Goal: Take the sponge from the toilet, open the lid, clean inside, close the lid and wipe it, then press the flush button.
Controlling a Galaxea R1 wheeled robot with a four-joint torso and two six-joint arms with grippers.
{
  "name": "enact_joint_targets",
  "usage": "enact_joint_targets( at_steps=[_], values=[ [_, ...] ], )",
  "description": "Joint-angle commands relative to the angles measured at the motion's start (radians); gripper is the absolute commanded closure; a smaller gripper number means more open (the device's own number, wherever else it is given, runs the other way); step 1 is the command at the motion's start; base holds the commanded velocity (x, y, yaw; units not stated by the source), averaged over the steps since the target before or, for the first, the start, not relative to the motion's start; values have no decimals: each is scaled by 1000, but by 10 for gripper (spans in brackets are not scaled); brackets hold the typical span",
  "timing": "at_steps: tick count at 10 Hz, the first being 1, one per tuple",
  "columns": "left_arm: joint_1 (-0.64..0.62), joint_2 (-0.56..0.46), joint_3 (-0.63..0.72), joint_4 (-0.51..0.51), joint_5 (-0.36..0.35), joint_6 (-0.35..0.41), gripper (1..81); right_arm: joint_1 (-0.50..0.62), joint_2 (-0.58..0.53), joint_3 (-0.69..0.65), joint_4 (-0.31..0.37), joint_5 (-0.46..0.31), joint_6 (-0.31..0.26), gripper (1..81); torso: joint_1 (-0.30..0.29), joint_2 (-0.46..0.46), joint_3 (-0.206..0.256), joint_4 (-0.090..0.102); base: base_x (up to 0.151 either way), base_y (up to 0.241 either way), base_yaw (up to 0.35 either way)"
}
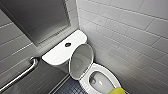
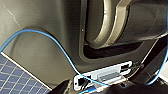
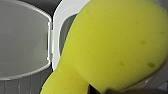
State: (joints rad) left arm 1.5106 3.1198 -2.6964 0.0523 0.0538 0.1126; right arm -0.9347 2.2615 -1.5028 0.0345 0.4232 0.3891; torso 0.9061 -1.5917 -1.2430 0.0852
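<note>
Step in hand: judging this as cleaning inside, the lid (image 1: 80, 61) being already raised.
Sponge (image 3: 112, 45): hanging over the near edge of the bowl (image 1: 96, 88), at about 5 o'clock of the opening in the head view; apparently not yet touching the inner ceramic.
Right gripper (image 3: 98, 90): clamping the sponge near its narrow end, judging by the right wrist view, and leaving the broad lobe free for wiping.
Left gripper: not permitting any reading of its grip; cannot tell.
Lid: standing upright at 10 o'clock of the bowl, leaning back toward the tank cover (image 1: 57, 53).
Flush button (image 1: 68, 44): sitting mid-cover, at 11 o'clock of the lid, untouched.
Toilet (image 1: 98, 68): standing in the corner, close beside the tiled wall (image 1: 130, 37) at 3 o'clock, with the grab bar (image 1: 22, 75) well apart at 9 o'clock.
Method advised: lowering the sponge toward 11 o'clock into the bowl, pressing the broad lobe flat on the ceramic and sweeping round the inner wall below the rim.
Clearance: keeping the wrist off the raised lid and the wall.
Risk: dragging on wet ceramic possibly twisting the foam in the grasp; advising a firm hold and slow strokes.
</note>
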Motion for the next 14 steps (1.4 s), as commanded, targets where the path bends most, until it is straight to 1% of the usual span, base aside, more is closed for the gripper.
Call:
enact_joint_targets(
  at_steps=[1,2,3,5,6,7,9,10,12,14],
  values=[
    [40,7,9,-3,93,24,10,255,-20,-47,13,-301,-24,811,0,0,0,0,0,0,0],
    [40,7,9,-3,92,24,10,321,6,-107,18,-398,-23,811,0,0,0,0,0,0,0],
    [38,7,9,-3,92,24,10,383,41,-172,18,-475,-16,811,0,0,0,0,0,0,0],
    [37,7,9,-3,93,23,10,483,110,-253,18,-585,-16,811,0,0,0,0,0,0,0],
    [36,7,7,-5,93,22,10,521,155,-285,18,-627,-15,811,0,0,0,0,0,0,0],
    [36,7,7,-5,93,22,10,547,198,-313,16,-658,-15,811,0,0,0,0,0,0,0],
    [35,7,6,-5,93,22,10,572,316,-396,-4,-727,-16,811,0,0,0,0,0,0,0],
    [33,5,6,-5,93,22,10,576,369,-431,-19,-750,-16,811,0,0,0,0,0,0,0],
    [33,4,4,-5,93,22,10,589,443,-493,-30,-758,-16,811,0,0,0,0,0,0,0],
    [33,4,4,-5,93,22,10,625,509,-545,-28,-756,-13,811,0,0,0,0,0,0,0]
  ],
)
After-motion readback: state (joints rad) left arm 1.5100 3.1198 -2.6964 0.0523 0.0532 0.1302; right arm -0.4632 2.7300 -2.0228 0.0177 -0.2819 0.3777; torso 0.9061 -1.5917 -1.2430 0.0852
